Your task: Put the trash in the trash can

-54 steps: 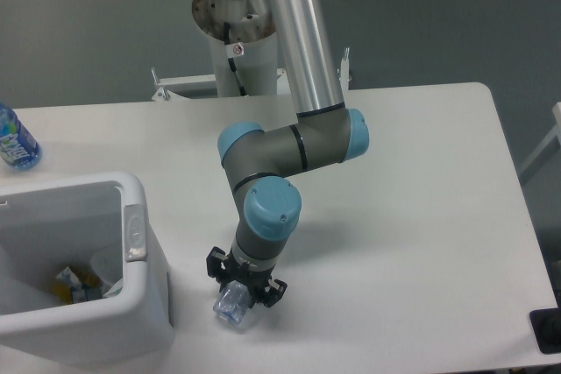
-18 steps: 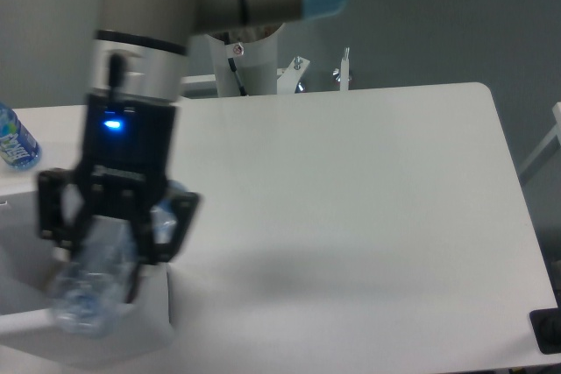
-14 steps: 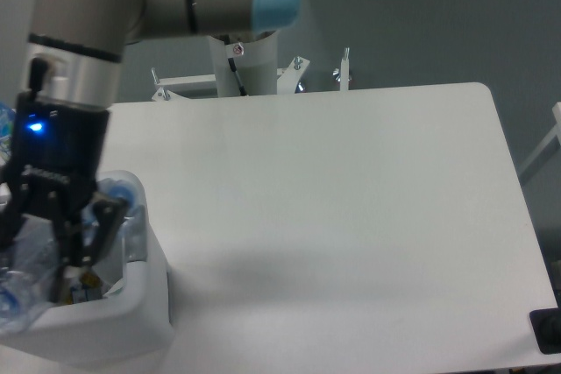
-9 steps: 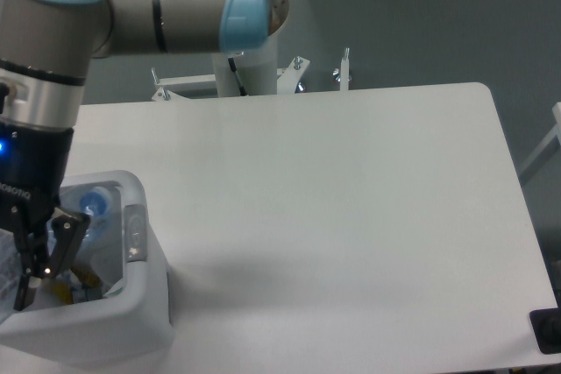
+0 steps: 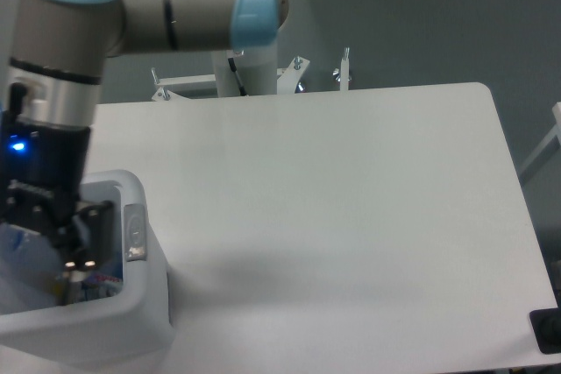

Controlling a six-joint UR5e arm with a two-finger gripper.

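The white trash can stands at the table's front left corner, with its grey latch on the right rim. My gripper hangs over the can's opening, pointing down into it. A pale, clear crushed bottle shows between the fingers, and the gripper is opening to let it go. The right finger is plain to see, while the left finger is cut off by the frame edge. Coloured bits of the crumpled wrapper lie inside the can by its right wall.
The arm's upper links reach across the top left from the robot base behind the table. Metal brackets stand at the back edge. A black object sits off the front right corner.
The gripper lifted the bottle from the table's front middle and carried it left over the trash can. In the last half second the arm shifted slightly right, and the bottle's blue end no longer shows.
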